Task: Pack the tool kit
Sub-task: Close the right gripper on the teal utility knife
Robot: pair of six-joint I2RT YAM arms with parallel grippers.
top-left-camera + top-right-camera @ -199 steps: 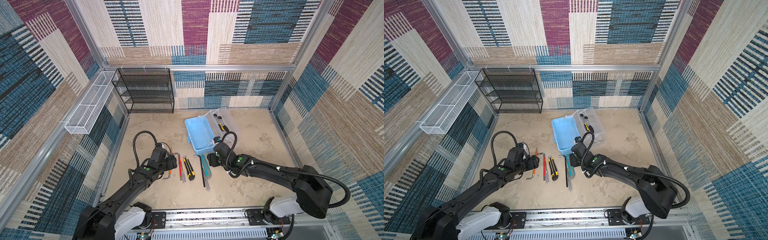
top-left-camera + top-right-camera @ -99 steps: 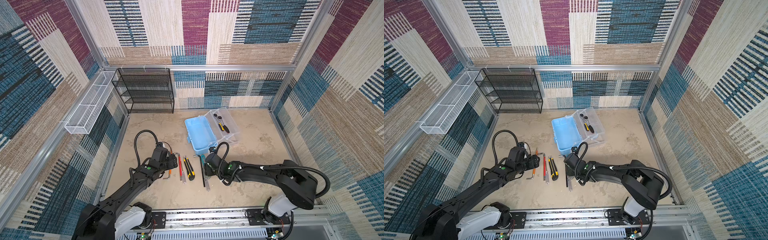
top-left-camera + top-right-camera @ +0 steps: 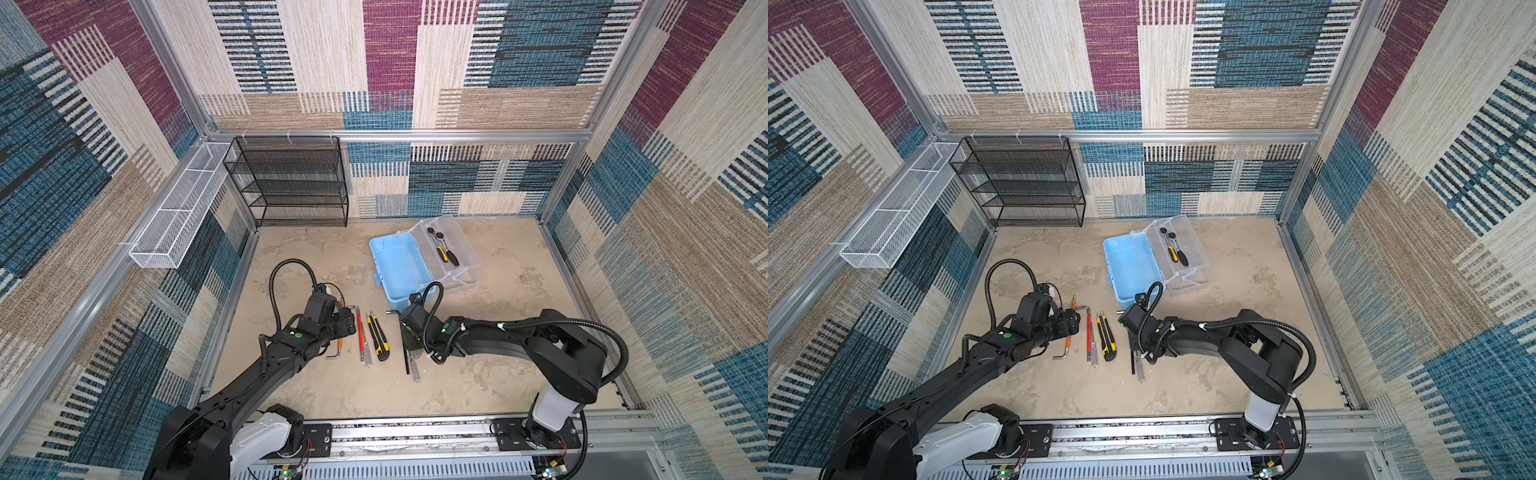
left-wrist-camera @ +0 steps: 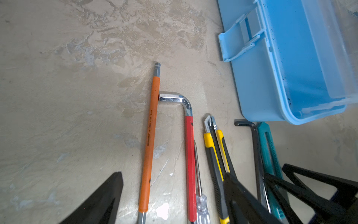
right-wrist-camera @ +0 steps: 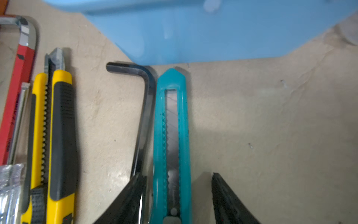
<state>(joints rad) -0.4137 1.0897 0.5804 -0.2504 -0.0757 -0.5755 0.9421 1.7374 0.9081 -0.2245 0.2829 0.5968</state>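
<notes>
R claw sits low over the loose tools in a top view, with L claw beside it. The light-blue case lies open just behind on a mottled beige tabletop, w/ patchwork woven walls all round. L wrist view: L claw spread wide astride the orange hex key. R wrist view: R claw spread either side of the teal knife, one finger btwn it & the black hex key, the other apart from it.

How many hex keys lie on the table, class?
3. The orange-sleeved hex key lies at the row's left end in a top view; the red-sleeved hex key beside it; the black hex key beside the teal knife. Others may be hidden.
</notes>
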